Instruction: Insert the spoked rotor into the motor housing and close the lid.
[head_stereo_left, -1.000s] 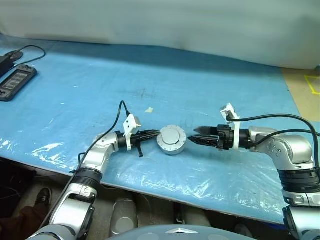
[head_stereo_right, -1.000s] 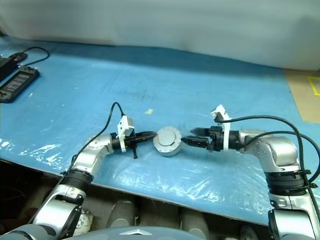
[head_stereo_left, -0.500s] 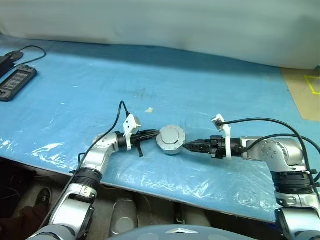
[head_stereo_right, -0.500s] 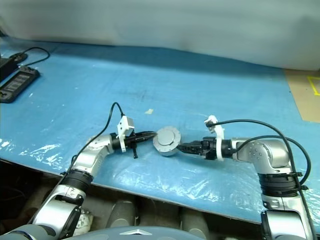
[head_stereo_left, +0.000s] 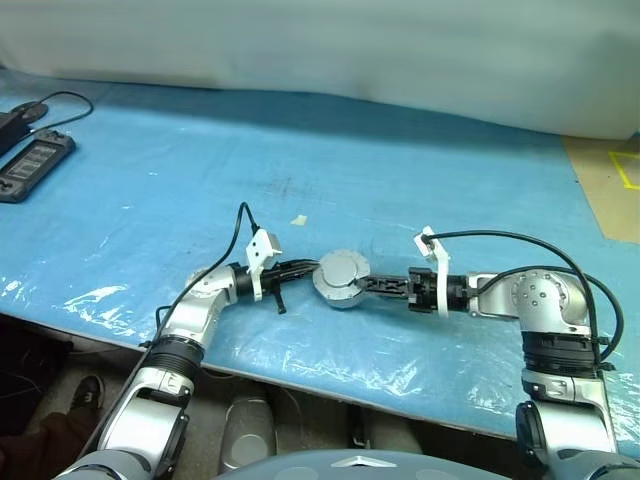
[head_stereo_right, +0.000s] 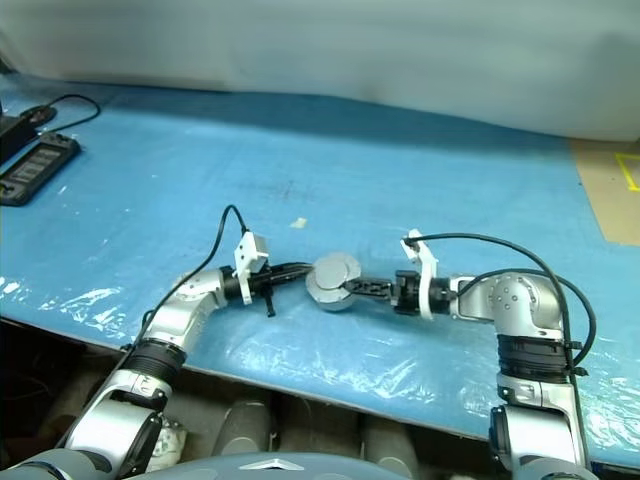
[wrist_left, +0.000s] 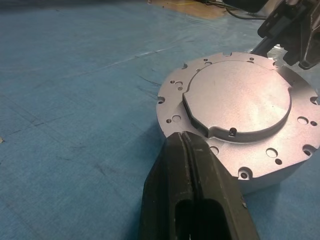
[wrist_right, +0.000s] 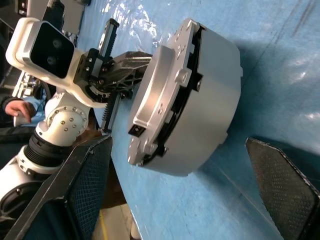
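Partly closed motor housing (head_stereo_left: 341, 278) sits mid-table on the blue sheet (head_stereo_left: 300, 150), lid on. Left gripper (wrist_left: 189, 145), pinched shut, braces its rim at 9 o'clock. Right gripper (head_stereo_left: 368, 287), spread wide, straddles it from 3 o'clock, probably to clamp.

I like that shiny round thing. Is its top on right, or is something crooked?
The lid looks crooked: on the silver motor housing, lying on the blue table cover, one edge is lifted, leaving a dark gap. It isn't fully shut.

Head stereo looks down over blue table (head_stereo_left: 400, 180); both wrist cams close, facing the motor housing (wrist_left: 235, 107) from 9 and 3 o'clock.
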